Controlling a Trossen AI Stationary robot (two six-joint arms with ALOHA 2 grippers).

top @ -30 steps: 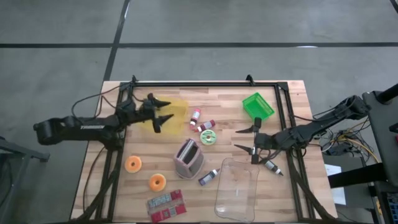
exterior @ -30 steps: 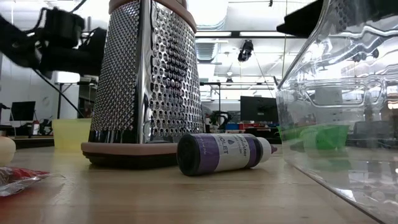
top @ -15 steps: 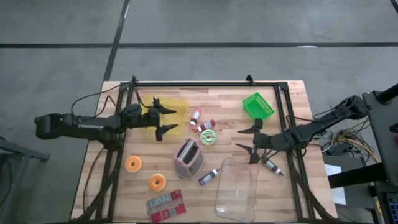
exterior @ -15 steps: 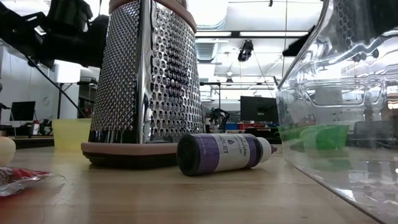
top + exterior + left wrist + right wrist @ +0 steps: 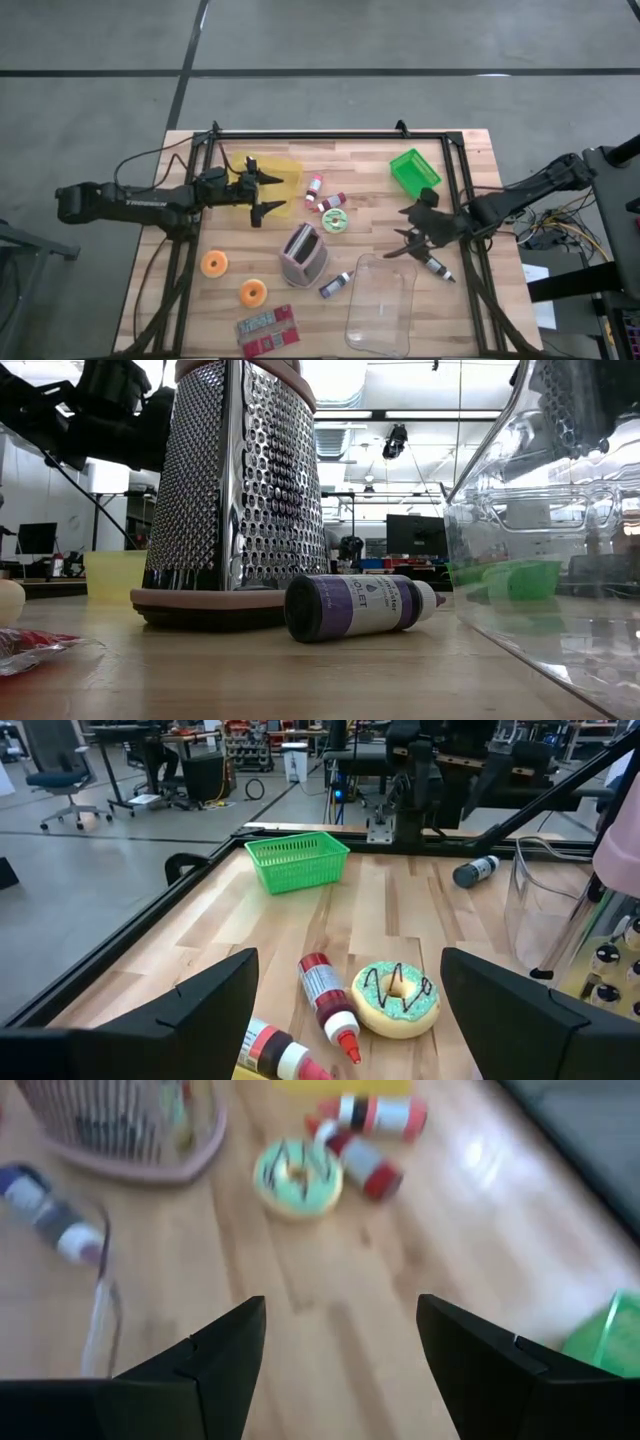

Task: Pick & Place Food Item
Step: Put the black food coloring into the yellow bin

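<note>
We look down on a grey floor and a wooden worktop (image 5: 365,160) framed by black rails. The largest thing on it is a clear plastic tub (image 5: 381,303) at the near right edge, then a metal grater (image 5: 303,253) standing at the middle, a yellow container (image 5: 285,176) and a green basket (image 5: 413,169) along the far side. The left end effector (image 5: 262,198) hovers over the yellow container with its fingers spread and nothing between them. The right end effector (image 5: 408,238) hangs between the green basket and the tub, also spread wide and empty. Two orange doughnuts (image 5: 214,264) lie near the left edge, a red packet (image 5: 267,329) below them. The green-iced doughnut (image 5: 396,997) sits at the middle, just beside two red-capped bottles (image 5: 326,997); a purple bottle (image 5: 360,606) lies by the grater.
</note>
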